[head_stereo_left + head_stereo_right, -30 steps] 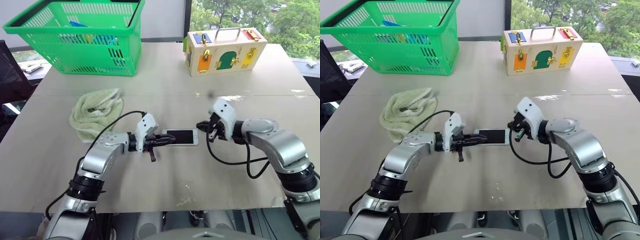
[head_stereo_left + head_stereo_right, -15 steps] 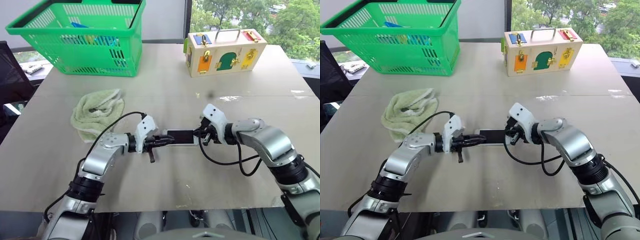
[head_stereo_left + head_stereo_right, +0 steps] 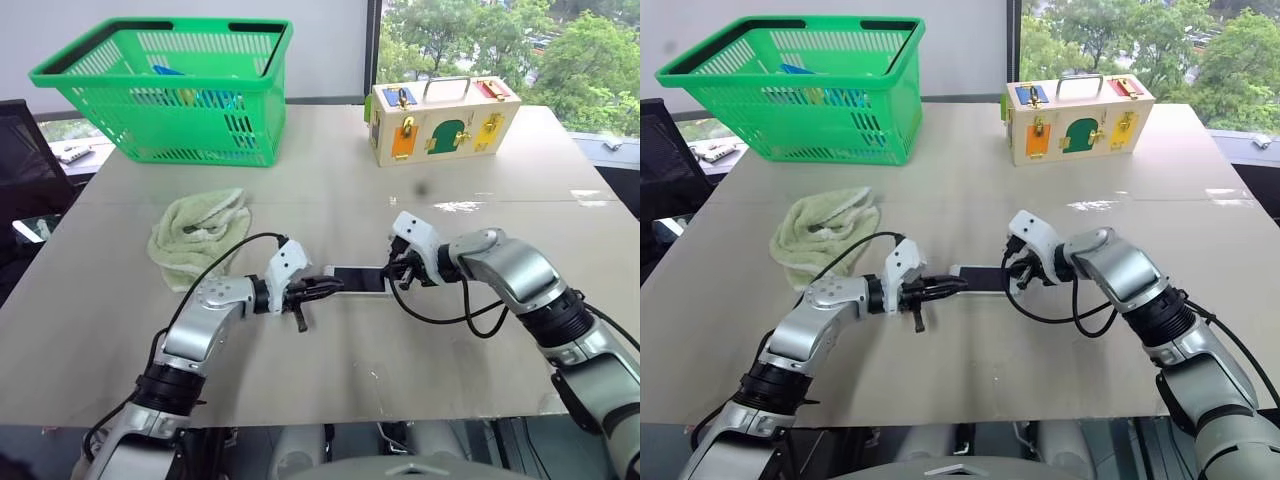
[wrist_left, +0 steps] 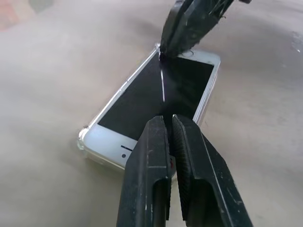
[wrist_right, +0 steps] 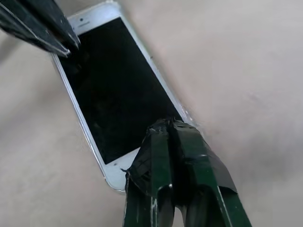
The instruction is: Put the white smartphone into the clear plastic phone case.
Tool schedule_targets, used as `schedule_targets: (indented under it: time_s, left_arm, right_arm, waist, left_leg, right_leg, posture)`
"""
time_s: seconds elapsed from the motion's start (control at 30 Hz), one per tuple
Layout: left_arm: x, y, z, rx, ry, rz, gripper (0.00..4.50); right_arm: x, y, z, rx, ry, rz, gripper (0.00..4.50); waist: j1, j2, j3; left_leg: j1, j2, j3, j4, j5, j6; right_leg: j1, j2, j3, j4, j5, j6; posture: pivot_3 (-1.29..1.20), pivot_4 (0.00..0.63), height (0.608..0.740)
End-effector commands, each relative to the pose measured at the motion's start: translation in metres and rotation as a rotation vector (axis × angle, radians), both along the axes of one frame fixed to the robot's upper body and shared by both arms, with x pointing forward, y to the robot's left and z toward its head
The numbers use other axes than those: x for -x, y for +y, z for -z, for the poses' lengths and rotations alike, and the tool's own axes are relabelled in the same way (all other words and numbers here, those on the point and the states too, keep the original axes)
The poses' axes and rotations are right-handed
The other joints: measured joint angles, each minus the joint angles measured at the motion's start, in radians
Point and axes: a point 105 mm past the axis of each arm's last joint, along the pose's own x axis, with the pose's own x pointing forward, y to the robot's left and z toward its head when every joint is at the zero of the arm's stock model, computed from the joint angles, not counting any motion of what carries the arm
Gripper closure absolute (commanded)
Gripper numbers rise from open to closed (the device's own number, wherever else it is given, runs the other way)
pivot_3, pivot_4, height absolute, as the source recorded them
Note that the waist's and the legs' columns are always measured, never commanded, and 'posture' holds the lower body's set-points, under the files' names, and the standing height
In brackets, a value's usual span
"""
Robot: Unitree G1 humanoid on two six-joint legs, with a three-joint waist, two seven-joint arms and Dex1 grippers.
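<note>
Clear plastic phone case (image 4: 84,138) rims the white smartphone (image 3: 358,279) mid-table. Left wrist view: left gripper (image 4: 169,124) clenched, empty, over one end. Right wrist view: right gripper (image 5: 166,126) likewise; press both ends evenly.

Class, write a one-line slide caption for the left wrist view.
Shut left gripper and right gripper press opposite ends of the white smartphone lying in the clear plastic phone case on the table.
</note>
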Motion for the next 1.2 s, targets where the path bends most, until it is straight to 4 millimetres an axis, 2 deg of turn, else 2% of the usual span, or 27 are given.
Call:
schedule_targets:
  time_s: [0.03, 0.17, 0.33, 0.43, 0.57, 0.63, 0.73, 0.83, 0.93, 1.2]
  left_arm:
    - [0.004, 0.003, 0.012, -0.034, 0.041, -0.013, 4.23]
    - [0.003, 0.003, 0.013, -0.034, 0.043, -0.017, 4.23]
    - [0.002, 0.001, 0.012, -0.033, 0.045, -0.011, 4.23]
    - [0.001, 0.0, 0.011, -0.032, 0.042, -0.01, 4.23]
    - [0.0, 0.0, 0.01, -0.032, 0.041, -0.008, 4.23]
    - [0.0, -0.001, 0.009, -0.03, 0.041, -0.006, 4.23]
    - [0.0, -0.002, 0.008, -0.027, 0.041, -0.001, 4.23]
    - [0.0, -0.004, 0.008, -0.026, 0.04, 0.003, 4.23]
    - [0.0, -0.005, 0.007, -0.027, 0.038, 0.006, 4.23]
    - [0.001, -0.006, 0.006, -0.032, 0.031, 0.003, 4.23]
  right_arm:
    - [0.022, -0.028, 0.07, 0.222, 0.188, 0.042, 4.5]
    - [0.015, -0.032, 0.063, 0.236, 0.135, 0.051, 4.5]
    - [0.006, -0.027, 0.037, 0.121, 0.058, 0.078, 4.5]
    - [0.011, -0.024, 0.008, 0.03, -0.003, 0.057, 4.5]
    - [0.029, -0.021, -0.014, -0.05, -0.019, -0.009, 4.5]
    - [0.038, -0.02, -0.019, -0.069, -0.006, -0.034, 4.5]
    - [0.045, -0.018, -0.015, -0.055, 0.013, -0.054, 4.5]
    - [0.045, -0.014, -0.002, -0.021, 0.025, -0.063, 4.5]
    - [0.043, -0.01, -0.002, -0.049, 0.024, -0.061, 4.5]
    - [0.065, -0.012, -0.05, -0.312, 0.102, -0.127, 4.5]
  waist:
    - [0.0, 0.0, -0.004]
    - [0.0, 0.002, -0.006]
    - [0.002, 0.003, -0.005]
    - [0.006, 0.007, -0.002]
    - [0.006, 0.01, 0.003]
    - [0.006, 0.009, 0.008]
    - [0.004, 0.01, 0.016]
    - [0.003, 0.01, 0.021]
    - [0.0, 0.008, 0.022]
    - [0.0, 0.007, 0.03]
  left_leg:
    - [0.0, 0.0, 0.0, -0.001, 0.0, 0.0]
    - [0.004, 0.0, 0.0, -0.005, 0.0, 0.0]
    - [0.004, 0.0, 0.0, -0.006, 0.0, 0.0]
    - [0.0, 0.0, -0.001, -0.006, 0.0, 0.0]
    - [-0.004, -0.001, -0.001, -0.008, 0.001, 0.003]
    - [-0.005, -0.001, -0.001, -0.009, 0.002, 0.003]
    - [-0.005, 0.0, -0.001, -0.009, 0.002, 0.003]
    - [-0.005, 0.0, -0.002, -0.009, 0.002, 0.003]
    - [-0.005, 0.0, -0.002, -0.009, 0.002, 0.003]
    - [-0.006, 0.001, -0.002, -0.009, 0.002, 0.003]
  right_leg:
    - [0.0, 0.0, 0.0, 0.0, 0.0, 0.0]
    - [0.003, -0.001, -0.002, -0.004, 0.0, 0.0]
    - [0.004, -0.007, -0.01, -0.006, 0.0, 0.0]
    - [0.002, -0.008, -0.013, -0.009, 0.0, 0.0]
    - [0.0, -0.009, -0.015, -0.012, 0.0, 0.0]
    - [0.0, -0.008, -0.015, -0.013, 0.0, 0.0]
    - [0.0, -0.006, -0.016, -0.013, 0.0, 0.001]
    - [-0.001, -0.005, -0.017, -0.013, 0.0, 0.0]
    - [-0.001, -0.005, -0.019, -0.013, 0.0, 0.001]
    - [-0.001, -0.005, -0.02, -0.013, 0.0, 0.001]
  posture:
    - [0.0, 0.15, 0.74]
    - [0.0, 0.15, 0.74]
    - [0.0, 0.15, 0.74]
    - [0.0, 0.15, 0.74]
    - [0.0, 0.15, 0.74]
    - [0.0, 0.15, 0.74]
    - [0.0, 0.15, 0.74]
    - [0.0, 0.15, 0.74]
    - [0.0, 0.15, 0.74]
    - [0.0, 0.15, 0.74]
